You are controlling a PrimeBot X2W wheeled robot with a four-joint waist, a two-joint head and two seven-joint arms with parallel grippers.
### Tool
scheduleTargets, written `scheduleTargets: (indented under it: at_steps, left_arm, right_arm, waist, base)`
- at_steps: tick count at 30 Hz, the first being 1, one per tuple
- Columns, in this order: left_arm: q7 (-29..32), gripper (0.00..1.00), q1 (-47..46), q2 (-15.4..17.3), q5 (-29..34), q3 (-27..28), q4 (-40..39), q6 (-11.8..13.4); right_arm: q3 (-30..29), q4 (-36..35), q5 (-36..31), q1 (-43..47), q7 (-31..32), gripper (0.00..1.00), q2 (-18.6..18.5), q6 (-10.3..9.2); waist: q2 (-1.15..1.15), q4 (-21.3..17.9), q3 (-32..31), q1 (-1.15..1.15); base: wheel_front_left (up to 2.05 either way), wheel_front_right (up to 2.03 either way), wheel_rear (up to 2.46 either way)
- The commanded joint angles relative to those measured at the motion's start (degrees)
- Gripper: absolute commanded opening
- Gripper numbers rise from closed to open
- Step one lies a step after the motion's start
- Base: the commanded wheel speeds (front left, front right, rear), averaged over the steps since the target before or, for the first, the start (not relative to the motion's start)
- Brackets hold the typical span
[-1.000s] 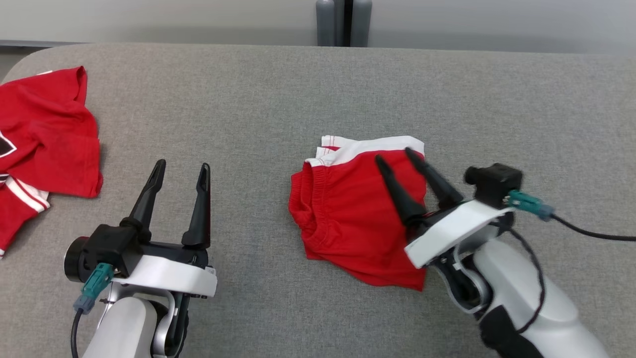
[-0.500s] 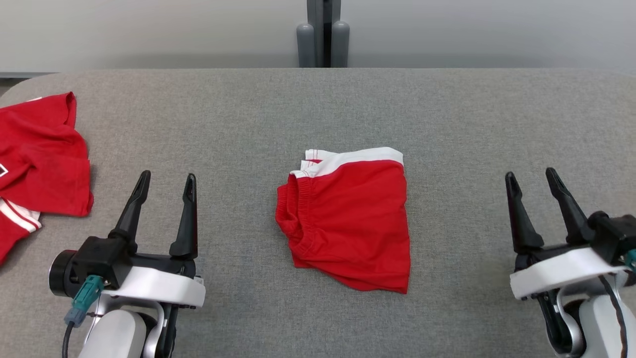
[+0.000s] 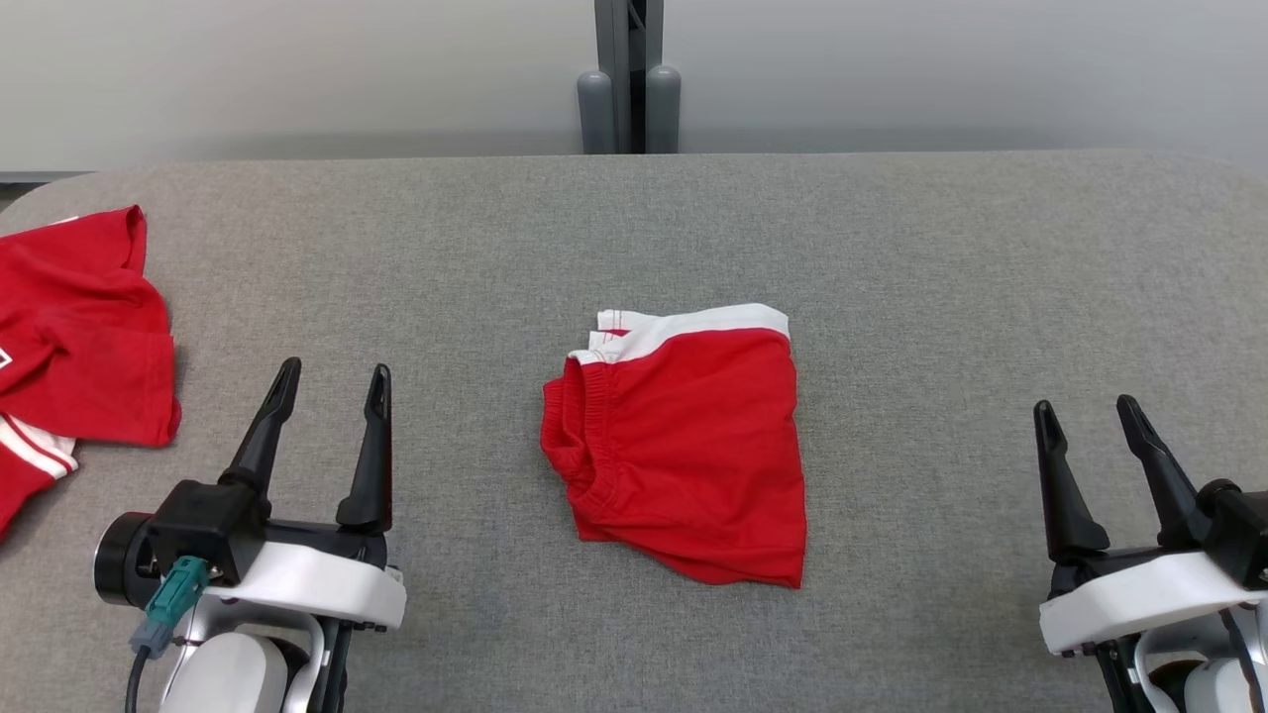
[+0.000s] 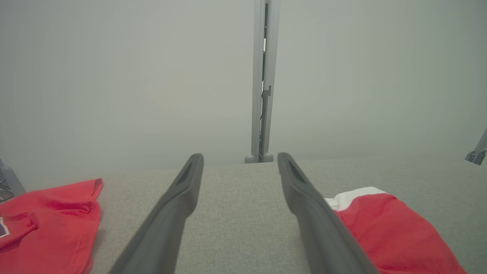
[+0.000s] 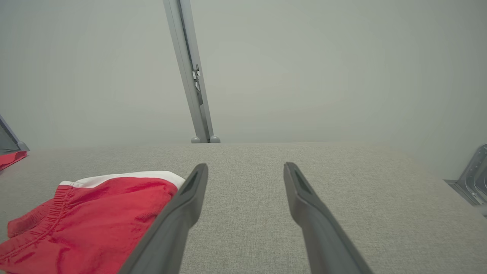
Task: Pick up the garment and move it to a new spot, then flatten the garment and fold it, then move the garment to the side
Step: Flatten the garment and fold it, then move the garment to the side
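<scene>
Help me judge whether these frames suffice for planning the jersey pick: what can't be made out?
- Jersey, head view: the left edge cuts it off, so its print, sleeves and full outline can't be told.
- Jersey, left wrist view: the left and bottom edges cut it off.
- Shorts, head view: folded, so the top layer hides the layers beneath.
- Shorts, left wrist view: a finger of the left pincer covers their near-left part.

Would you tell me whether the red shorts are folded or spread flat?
Folded: the shorts lie doubled over, with white-trimmed hem layers stacked at the far edge.
</scene>
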Motion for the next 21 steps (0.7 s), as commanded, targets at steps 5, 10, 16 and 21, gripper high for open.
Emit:
scheduleTargets:
  at_steps: [5, 10, 16, 21]
  left_arm:
    - [0.2, 1.00, -0.3, 0.0, 0.1, -0.5, -0.5, 0.3]
    - [0.0, 1.00, -0.8, -0.2, -0.1, -1.0, -0.6, 0.1]
    - [-0.4, 1.00, -1.3, -0.7, -0.4, -1.8, 0.0, -0.2]
    - [-0.7, 1.00, -1.7, -1.5, -0.7, -2.6, 0.9, -0.7]
  right_arm:
    - [-0.1, -1.0, -0.2, 0.0, 0.9, 1.00, 0.2, 0.12]
    - [0.6, -0.2, -0.4, -1.8, 1.6, 1.00, -0.3, 0.12]
    - [5.1, 4.3, 0.9, -4.2, 3.0, 1.00, -0.9, 0.12]
    - [9.8, 11.5, 2.4, -5.8, 3.3, 1.00, -1.3, 0.12]
  waist:
    - [0.00, 1.1, 0.6, 0.00]
    - [0.00, 3.3, 1.3, 0.00]
    - [0.00, 6.1, 2.4, 0.00]
    - [0.00, 8.7, 3.4, 0.00]
  base:
    - [0.00, 0.00, 0.00]
    - [0.00, 0.00, 0.00]
    - [0.00, 0.00, 0.00]
    - [0.00, 0.00, 0.00]
